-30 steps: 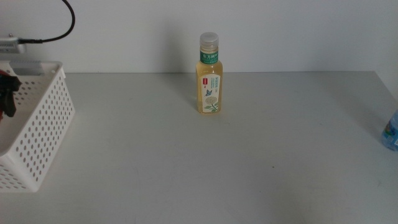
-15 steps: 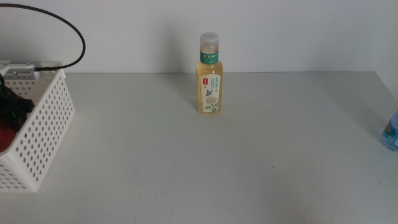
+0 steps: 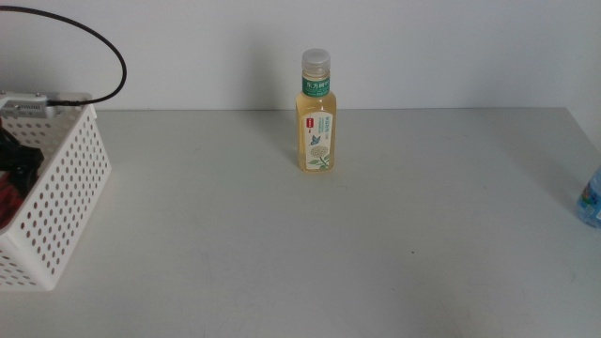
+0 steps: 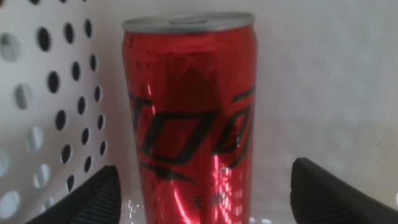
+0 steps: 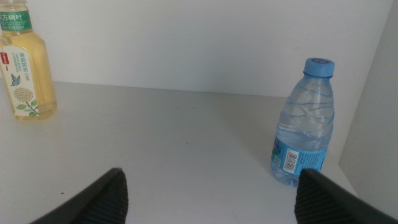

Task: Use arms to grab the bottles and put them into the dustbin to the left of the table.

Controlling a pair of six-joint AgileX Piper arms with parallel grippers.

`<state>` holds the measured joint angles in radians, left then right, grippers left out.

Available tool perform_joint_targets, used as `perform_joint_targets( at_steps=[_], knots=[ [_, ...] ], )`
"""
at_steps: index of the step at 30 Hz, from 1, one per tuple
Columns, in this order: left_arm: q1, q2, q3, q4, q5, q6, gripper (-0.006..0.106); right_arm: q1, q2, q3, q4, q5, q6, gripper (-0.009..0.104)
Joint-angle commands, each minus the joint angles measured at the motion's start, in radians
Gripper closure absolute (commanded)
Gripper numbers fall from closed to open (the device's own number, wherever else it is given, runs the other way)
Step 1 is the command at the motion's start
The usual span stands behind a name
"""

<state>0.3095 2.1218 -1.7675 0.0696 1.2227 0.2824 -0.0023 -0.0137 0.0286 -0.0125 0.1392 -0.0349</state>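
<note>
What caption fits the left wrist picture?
Open left claw flanks a slim red can inside the white perforated plastic basket.

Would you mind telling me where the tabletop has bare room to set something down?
The widest bare stretch lies between the dustbin and the tea bottle, running along the near edge. Another lies between that bottle and the water bottle. It is crowded in the dustbin, where the left gripper, jaws open, flanks the red can.

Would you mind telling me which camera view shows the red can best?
The left wrist view: the red can fills the frame, lying on its side inside the white basket, between the open left gripper. The middle view shows only a red sliver behind the basket wall; the right wrist view shows none.
</note>
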Motion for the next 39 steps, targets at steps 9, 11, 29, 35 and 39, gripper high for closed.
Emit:
perform_joint_targets(
  at_steps=[9,11,29,35,39],
  knots=[
    [-0.082,-0.281,-0.037,-0.021,0.069,-0.180,0.008,-0.005,-0.021,-0.010,-0.011,-0.078,-0.010,0.001],
    [-0.135,-0.378,0.013,-0.026,0.034,-0.177,0.008,-0.005,-0.021,-0.010,-0.011,-0.078,-0.010,0.001],
    [-0.675,-1.114,0.813,0.041,-0.872,-0.416,0.008,-0.005,-0.021,-0.010,-0.011,-0.078,-0.010,0.001],
    [-0.805,-1.169,1.016,0.041,-1.124,-0.416,0.008,-0.005,-0.021,-0.010,-0.011,-0.078,-0.010,0.001],
    [-0.864,-1.146,1.117,0.041,-1.318,-0.416,0.008,-0.005,-0.021,-0.010,-0.011,-0.078,-0.010,0.001]
  ],
)
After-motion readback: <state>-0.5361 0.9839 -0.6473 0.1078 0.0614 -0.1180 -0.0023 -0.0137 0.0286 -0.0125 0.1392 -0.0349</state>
